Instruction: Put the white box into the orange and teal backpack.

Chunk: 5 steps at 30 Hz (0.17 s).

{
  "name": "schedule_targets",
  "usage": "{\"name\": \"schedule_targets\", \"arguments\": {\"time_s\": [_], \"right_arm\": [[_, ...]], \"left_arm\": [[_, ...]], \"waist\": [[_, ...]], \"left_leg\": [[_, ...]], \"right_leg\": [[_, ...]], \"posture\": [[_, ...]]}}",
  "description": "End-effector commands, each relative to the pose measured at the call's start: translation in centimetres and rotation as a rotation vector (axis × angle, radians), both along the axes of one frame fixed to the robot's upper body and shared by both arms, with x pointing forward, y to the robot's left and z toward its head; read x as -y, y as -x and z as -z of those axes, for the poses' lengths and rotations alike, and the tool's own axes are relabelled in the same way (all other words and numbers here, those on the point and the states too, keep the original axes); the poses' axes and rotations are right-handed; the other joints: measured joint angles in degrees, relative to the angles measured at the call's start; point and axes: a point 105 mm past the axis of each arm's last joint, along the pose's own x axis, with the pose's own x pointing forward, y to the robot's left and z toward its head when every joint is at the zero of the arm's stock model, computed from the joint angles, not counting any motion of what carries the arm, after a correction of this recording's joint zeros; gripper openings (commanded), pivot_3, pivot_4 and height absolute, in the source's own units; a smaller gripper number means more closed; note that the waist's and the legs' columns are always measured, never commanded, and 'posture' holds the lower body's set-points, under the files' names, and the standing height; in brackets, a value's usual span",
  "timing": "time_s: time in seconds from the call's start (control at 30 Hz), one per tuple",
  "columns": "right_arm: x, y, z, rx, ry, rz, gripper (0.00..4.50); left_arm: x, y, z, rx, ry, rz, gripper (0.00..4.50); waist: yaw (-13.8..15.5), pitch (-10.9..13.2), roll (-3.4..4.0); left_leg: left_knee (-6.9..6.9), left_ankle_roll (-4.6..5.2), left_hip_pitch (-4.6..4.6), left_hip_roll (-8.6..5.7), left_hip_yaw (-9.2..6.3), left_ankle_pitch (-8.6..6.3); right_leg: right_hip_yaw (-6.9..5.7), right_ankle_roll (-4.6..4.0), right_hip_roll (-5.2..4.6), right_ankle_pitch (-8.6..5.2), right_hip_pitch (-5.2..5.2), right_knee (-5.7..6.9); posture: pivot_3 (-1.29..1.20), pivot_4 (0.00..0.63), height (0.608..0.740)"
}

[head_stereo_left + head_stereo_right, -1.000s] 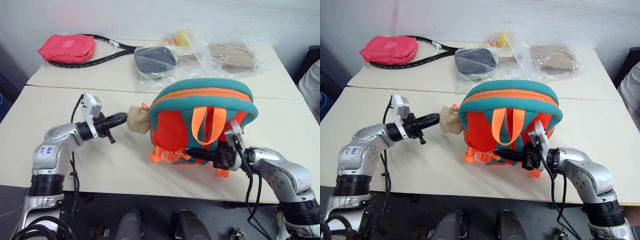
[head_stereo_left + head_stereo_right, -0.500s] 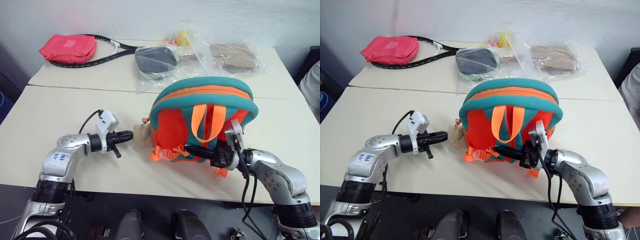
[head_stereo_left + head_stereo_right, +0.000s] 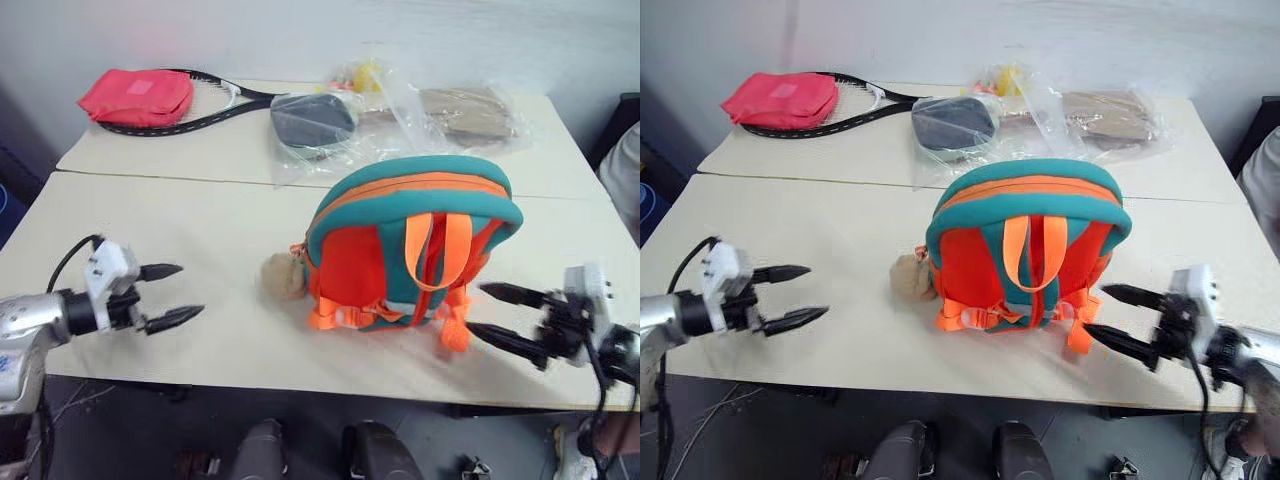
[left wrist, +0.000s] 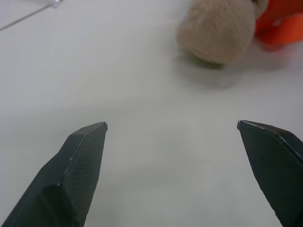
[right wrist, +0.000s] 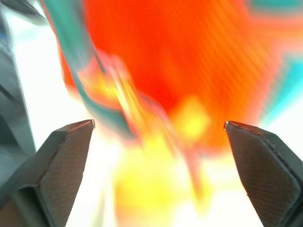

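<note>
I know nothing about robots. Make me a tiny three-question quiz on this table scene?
1. True or false: the left pincer is shut on the plush bear.
2. What lies under the red pouch at the far corner?
A. a racket
B. a book
C. a plate
3. Fill in: the orange and teal backpack stands with its ____ facing the camera.

Key:
1. False; it is open and apart from the bear, as the right pincer is from the backpack.
2. A, the racket.
3. Straps.
</note>
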Motion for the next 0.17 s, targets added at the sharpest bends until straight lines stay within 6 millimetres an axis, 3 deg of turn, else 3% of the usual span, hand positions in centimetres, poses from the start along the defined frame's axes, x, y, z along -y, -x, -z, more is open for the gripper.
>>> {"name": "schedule_targets", "arguments": {"time_s": [0.03, 0.17], "right_arm": [[3.1, 0.9, -0.5, 0.077, 0.145, 0.017, 4.5], [4.9, 0.4, -0.4, 0.118, 0.195, 0.064, 4.5]], "left_arm": [[-1.1, 1.2, -1.5, 0.094, -0.071, -0.007, 4.49], [-1.3, 1.8, -1.2, 0.093, -0.091, -0.022, 4.49]], "waist": [[-0.07, 0.0, 0.0], [-0.18, 0.0, 0.01]], "left_leg": [[-0.01, 0.0, 0.01, 0.0, 0.01, 0.0], [0.0, 0.0, 0.07, 0.02, 0.05, 0.01]], "right_leg": [[0.0, 0.0, 0.0, 0.0, 0.0, -0.01], [0.04, 0.0, 0.01, 0.0, 0.03, 0.02]], "posture": [[0.0, 0.15, 0.74], [0.0, 0.15, 0.74]]}}
